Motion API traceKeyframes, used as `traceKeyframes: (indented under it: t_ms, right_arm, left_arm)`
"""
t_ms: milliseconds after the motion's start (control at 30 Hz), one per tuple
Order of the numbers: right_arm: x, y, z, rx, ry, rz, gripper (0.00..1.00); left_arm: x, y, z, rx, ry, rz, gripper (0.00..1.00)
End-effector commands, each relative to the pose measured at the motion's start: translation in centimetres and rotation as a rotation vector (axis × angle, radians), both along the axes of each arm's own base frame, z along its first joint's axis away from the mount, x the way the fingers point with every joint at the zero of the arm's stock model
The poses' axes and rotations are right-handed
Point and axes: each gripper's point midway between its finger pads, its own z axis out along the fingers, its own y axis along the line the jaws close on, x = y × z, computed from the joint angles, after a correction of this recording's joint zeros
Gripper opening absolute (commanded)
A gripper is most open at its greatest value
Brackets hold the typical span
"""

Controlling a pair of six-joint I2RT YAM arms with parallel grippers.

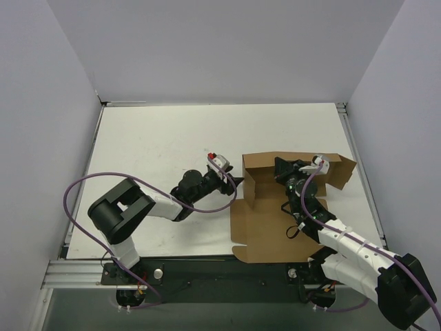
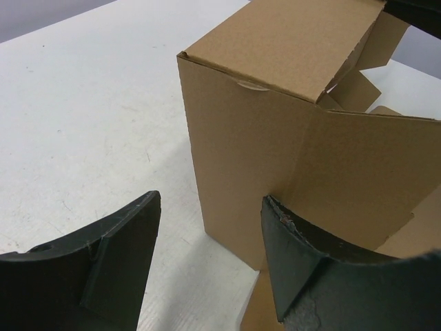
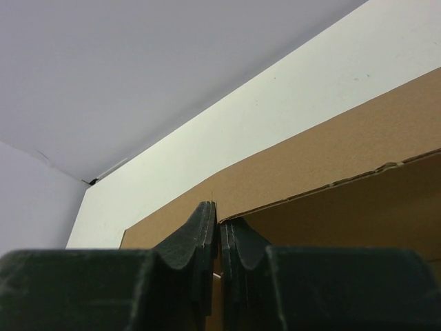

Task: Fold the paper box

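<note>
The paper box is brown cardboard, partly folded, on the right of the white table, with its left and back walls raised and a flap sticking out at the back right. My left gripper is open at the box's left wall. In the left wrist view the upright corner of the box stands ahead of the open left gripper, and the right finger lies against the wall. My right gripper reaches into the box at its back wall. In the right wrist view it is shut on the thin edge of the cardboard wall.
The white table extends to the left and behind the box, enclosed by pale walls on three sides. Purple cables loop over both arms. A metal rail runs along the near edge.
</note>
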Motion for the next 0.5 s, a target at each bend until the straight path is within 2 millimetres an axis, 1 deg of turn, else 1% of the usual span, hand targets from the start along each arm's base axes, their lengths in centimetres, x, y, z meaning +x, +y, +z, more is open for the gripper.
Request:
traceKeyframes:
  t_ms: [0,133,467]
  right_arm:
    - [-0.4,-0.5,-1.9,-0.077,0.070,-0.003,0.00]
    - [-0.4,-0.4,-1.8,-0.077,0.068,0.000,0.00]
    - [-0.5,-0.4,-1.6,-0.074,0.067,0.003,0.00]
  left_arm:
    - [0.2,-1.6,1.8,-0.026,-0.059,-0.022,0.70]
    - [0.0,-1.9,2.0,-0.025,-0.074,-0.022,0.71]
    - [-1.4,-2.6,2.6,-0.035,-0.094,-0.073,0.71]
